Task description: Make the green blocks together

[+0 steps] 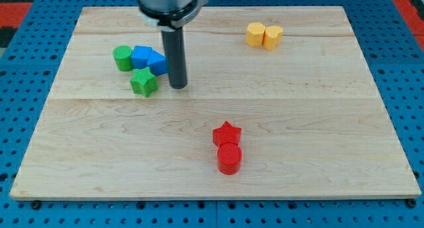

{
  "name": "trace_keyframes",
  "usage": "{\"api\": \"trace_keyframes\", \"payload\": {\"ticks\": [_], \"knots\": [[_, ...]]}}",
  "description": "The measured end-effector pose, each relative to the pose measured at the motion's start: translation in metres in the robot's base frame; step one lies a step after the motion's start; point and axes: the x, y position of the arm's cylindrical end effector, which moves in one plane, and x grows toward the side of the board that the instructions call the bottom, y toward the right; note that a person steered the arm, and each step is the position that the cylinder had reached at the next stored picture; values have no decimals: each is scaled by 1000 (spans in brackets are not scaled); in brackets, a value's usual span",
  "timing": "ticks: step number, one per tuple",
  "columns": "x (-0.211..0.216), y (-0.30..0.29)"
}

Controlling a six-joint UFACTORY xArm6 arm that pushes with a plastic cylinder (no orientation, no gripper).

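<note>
A green cylinder (122, 57) stands at the view's upper left of the wooden board. A green star-shaped block (144, 81) lies just below and to its right, a small gap apart. Two blue blocks (147, 58) sit between and to the right of them, touching the green cylinder. My tip (177, 86) is on the board just to the right of the green star block and below the right blue block, a short gap from both.
Two yellow blocks (264, 35) touch each other near the view's top right. A red star (226, 133) and a red cylinder (229, 158) touch each other at the view's bottom centre. The board's edges (212, 196) meet a blue pegboard.
</note>
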Motion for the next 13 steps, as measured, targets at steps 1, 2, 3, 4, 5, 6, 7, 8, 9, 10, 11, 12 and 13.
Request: {"api": "trace_keyframes", "payload": {"ticks": [1, 2, 3, 4, 5, 6, 7, 8, 9, 10, 11, 12, 13], "knots": [[1, -60], [-27, -104], [-45, -116], [-69, -116], [-95, -113], [-61, -131], [-46, -170], [-78, -200], [-85, -175], [-98, -133], [-121, -113], [-137, -77], [-136, -93]]}}
